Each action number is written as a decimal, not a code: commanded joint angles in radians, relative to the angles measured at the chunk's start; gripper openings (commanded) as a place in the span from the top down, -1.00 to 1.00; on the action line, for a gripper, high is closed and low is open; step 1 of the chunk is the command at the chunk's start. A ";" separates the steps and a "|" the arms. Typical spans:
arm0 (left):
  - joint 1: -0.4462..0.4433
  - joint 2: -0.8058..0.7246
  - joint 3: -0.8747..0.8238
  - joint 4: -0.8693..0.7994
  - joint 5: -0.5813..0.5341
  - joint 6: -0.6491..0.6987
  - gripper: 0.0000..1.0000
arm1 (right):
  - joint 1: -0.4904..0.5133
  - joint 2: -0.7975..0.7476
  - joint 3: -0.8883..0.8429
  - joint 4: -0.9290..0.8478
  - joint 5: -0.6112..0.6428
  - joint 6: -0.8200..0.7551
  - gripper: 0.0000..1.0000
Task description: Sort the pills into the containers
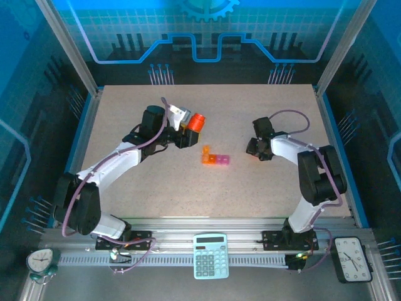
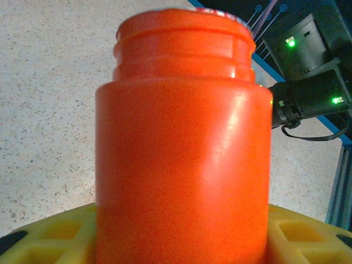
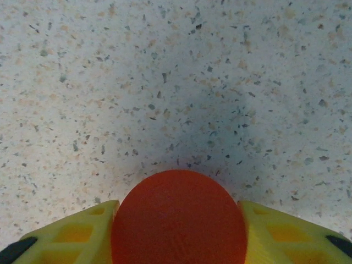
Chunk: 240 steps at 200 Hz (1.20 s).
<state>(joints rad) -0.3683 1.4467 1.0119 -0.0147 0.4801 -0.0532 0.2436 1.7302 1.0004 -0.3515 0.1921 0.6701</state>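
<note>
grip: left gripper (image 2: 179, 236) is clamped round the lower body of the orange bottle (image 2: 181, 137), a yellow finger on either side.
bottle: held up off the table (image 1: 156, 182), its threaded neck bare with no lid on it; how far it tilts is hard to judge.
other grip: right gripper (image 3: 179, 242) has a round orange cap (image 3: 179, 212) between its fingers, meeting both; whether they squeeze it or merely flank it, i cannot tell.
containers (image 1: 215, 158): a short orange and pink strip lying on the table between the two arms, nearer the bottle, touched by neither gripper; whether its lids are up is too small to read.
pills: none can be made out.
step: judging by the bare neck and the separate cap, the bottle is open and pouring has not begun.
next move: probably bring the bottle's mouth over the strip and tip it gently, so pills land in or just beside the compartments rather than scatter; the cap wants setting down clear of the strip.
left wrist view: gives the neck threads and the grip close up, where the overhead view gives a small orange shape.
right wrist view: gives the cap's flat face low over the speckled table, a soft shadow beyond it.
overhead view: sets bottle, strip and right gripper in relation to one another, which neither wrist view does.
</note>
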 commanded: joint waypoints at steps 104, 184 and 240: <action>-0.009 -0.028 0.010 -0.072 0.011 -0.028 0.77 | 0.011 -0.043 0.123 -0.028 -0.300 -0.114 -0.35; -0.029 -0.031 -0.007 -0.154 0.004 -0.014 0.76 | 0.078 0.168 0.236 -0.005 -0.452 -0.155 0.47; -0.037 -0.016 0.014 -0.202 -0.013 0.010 0.75 | 0.109 0.190 0.212 0.005 -0.474 -0.158 0.49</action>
<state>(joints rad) -0.3965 1.4414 1.0107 -0.1871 0.4667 -0.0692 0.3359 1.9064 1.2049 -0.3492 -0.2481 0.5297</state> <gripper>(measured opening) 0.533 0.253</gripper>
